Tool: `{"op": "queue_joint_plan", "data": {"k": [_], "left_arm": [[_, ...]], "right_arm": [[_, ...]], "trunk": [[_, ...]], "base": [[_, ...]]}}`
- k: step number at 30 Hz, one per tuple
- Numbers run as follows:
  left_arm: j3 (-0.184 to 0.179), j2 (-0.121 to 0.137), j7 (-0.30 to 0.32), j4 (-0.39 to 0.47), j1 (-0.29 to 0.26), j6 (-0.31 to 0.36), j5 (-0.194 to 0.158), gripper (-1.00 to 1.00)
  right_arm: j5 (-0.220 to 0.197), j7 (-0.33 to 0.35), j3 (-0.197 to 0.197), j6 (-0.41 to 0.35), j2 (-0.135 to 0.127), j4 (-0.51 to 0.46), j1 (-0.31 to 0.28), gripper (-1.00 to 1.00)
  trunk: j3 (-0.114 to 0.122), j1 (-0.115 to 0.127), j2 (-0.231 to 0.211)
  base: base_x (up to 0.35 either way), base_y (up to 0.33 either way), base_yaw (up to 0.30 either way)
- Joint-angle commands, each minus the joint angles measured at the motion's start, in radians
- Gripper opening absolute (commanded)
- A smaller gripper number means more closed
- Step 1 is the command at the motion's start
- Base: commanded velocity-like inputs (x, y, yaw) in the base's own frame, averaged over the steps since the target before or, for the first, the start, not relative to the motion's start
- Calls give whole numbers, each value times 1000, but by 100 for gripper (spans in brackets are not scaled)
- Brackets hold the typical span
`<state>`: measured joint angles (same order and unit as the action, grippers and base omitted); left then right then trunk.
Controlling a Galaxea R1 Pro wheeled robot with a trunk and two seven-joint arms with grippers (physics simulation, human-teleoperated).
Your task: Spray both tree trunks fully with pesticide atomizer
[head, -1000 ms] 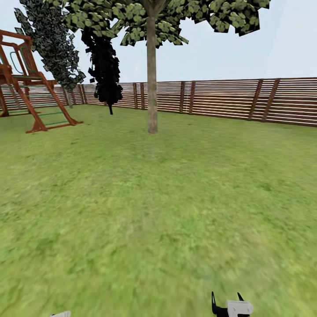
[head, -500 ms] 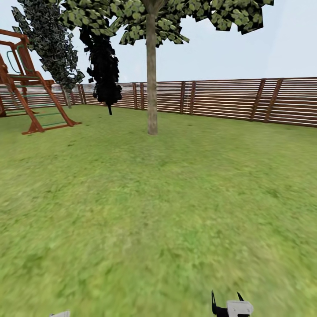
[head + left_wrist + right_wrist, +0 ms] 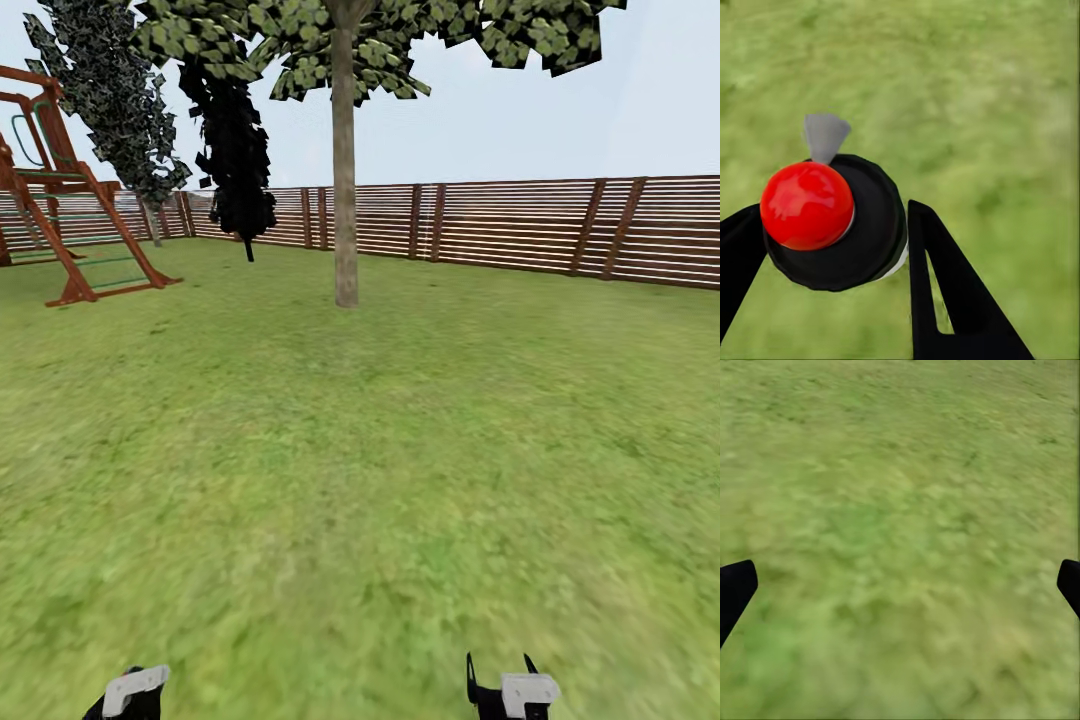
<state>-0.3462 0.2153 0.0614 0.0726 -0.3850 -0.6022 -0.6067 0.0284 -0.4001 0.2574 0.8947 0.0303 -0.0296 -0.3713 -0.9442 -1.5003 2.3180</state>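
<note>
The pesticide atomizer (image 3: 832, 221) sits between my left gripper's (image 3: 832, 217) black fingers, which are shut on it: a black round cap, a red ball on top and a grey nozzle pointing away over the grass. In the head view the left gripper (image 3: 128, 698) is at the bottom edge, and the right gripper (image 3: 498, 668) is low on the right with its tips apart. The right gripper (image 3: 900, 585) is open over bare lawn. One tree (image 3: 350, 40) stands ahead at mid-distance; its straight grey-brown tree trunk (image 3: 345, 200) rises from the grass.
A brown slat fence (image 3: 520, 225) closes the garden at the back. A red-brown wooden play frame (image 3: 70, 220) stands at the far left. A narrow black-foliaged tree (image 3: 235, 150) and a grey-leaved tree (image 3: 110, 90) stand near the fence. Lawn (image 3: 360, 450) stretches between me and the trunk.
Both grippers have come up a little into the head view; the left one shows more, and the right one has shifted slightly left. The garden scene has barely shifted.
</note>
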Motion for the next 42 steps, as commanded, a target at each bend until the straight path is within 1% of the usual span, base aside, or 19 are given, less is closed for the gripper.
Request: {"op": "queue_joint_plan", "data": {"k": [1,4,6,13,16,19,27,35,42], "left_arm": [[-1,0,0,-1,-6,0,0,-100],[-1,0,-5,-2,-22,-1,-3,-100],[1,4,-6,0,-22,-3,-6,-100],[-8,-2,3,10,-23,-2,7,-100],[-9,-3,-1,1,-20,-1,61,-100],[-11,-2,-5,-4,-4,-1,76,-100],[-11,1,-8,-6,0,0,78,-100],[-13,1,-5,-5,0,1,79,-100],[-13,1,-7,-5,0,1,78,-100]], "right_arm": [[0,0,0,1,-1,1,0,100],[1,0,0,2,-2,2,1,100],[2,0,0,2,-3,3,4,100],[1,-3,-1,2,-5,3,5,100],[1,-3,-1,1,-6,3,6,100],[2,-2,0,2,-6,3,5,100],[2,-2,0,3,-6,3,6,100],[2,-2,0,3,-6,3,6,100],[2,-2,0,1,-6,3,6,100]], "trunk": [[0,0,0],[0,0,0],[0,0,0],[0,0,0],[0,0,0],[0,0,0],[0,0,0],[0,0,0],[0,0,0]], "base": [[271,0,0],[313,0,0],[335,0,0],[340,0,0],[341,0,0],[341,0,0],[341,0,6],[341,0,198],[341,0,39]]}}
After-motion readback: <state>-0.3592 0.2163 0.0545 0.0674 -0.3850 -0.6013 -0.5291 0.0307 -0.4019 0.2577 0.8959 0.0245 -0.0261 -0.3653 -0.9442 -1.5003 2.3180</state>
